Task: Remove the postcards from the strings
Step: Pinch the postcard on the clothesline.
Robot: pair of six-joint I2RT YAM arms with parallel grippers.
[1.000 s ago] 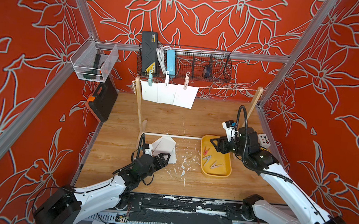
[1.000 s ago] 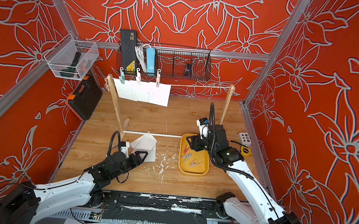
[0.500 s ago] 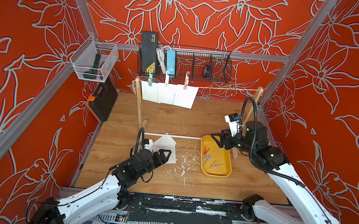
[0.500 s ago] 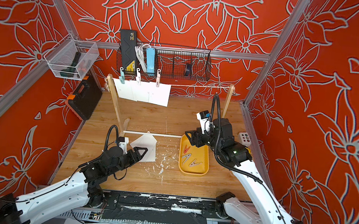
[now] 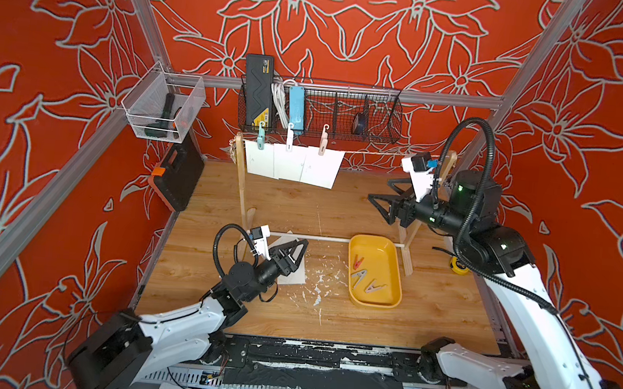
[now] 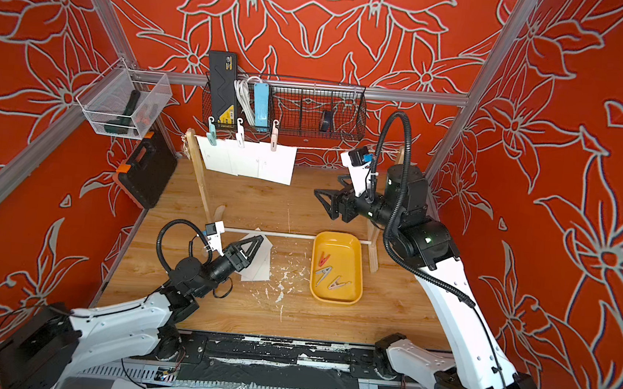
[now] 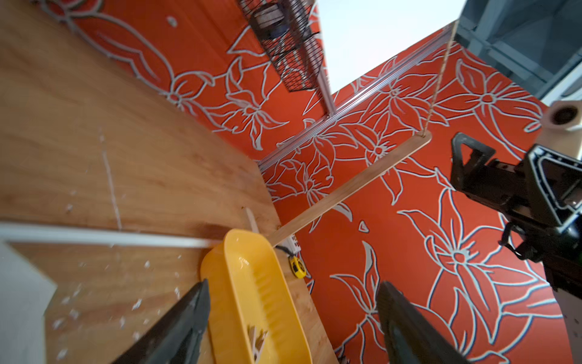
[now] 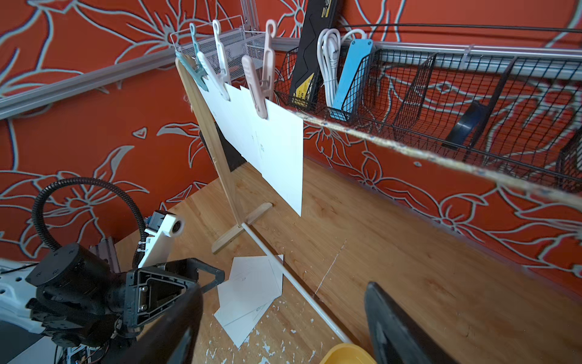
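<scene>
Right wrist view has the best look at the postcards (image 8: pixel 267 148). Three plain white rectangles, blank apart from tiny faint marks, hang from the string (image 8: pixel 409 147) and overlap each other like shingles. They're all bunched at the end by the left post (image 8: pixel 212 145). Each one is pinched at its top edge by its own clip: a teal peg (image 8: pixel 193 67), a white peg (image 8: pixel 222 67) and a pink peg (image 8: pixel 254 85). The card under the pink peg hangs in front, and in both top views it looks a bit skewed.

More of the same white cards lie flat on the tabletop (image 8: pixel 393 239) in a loose pile (image 8: pixel 252 286). It's fanned out near the foot of that post, with one corner poking under the white rod (image 8: pixel 302 293). Can't count them for sure.

Left claw (image 5: pixel 299 254) is raised well above that pile, jaws spread wide with nothing between them.

Right claw (image 5: pixel 378 190) is up high near the other post, well apart from the hanging cards. It's also gaping with nothing in it, and the bare stretch of string runs past it.

Between the arms sits a yellow tray (image 5: pixel 383 259) with a few loose pegs lying in it.
</scene>
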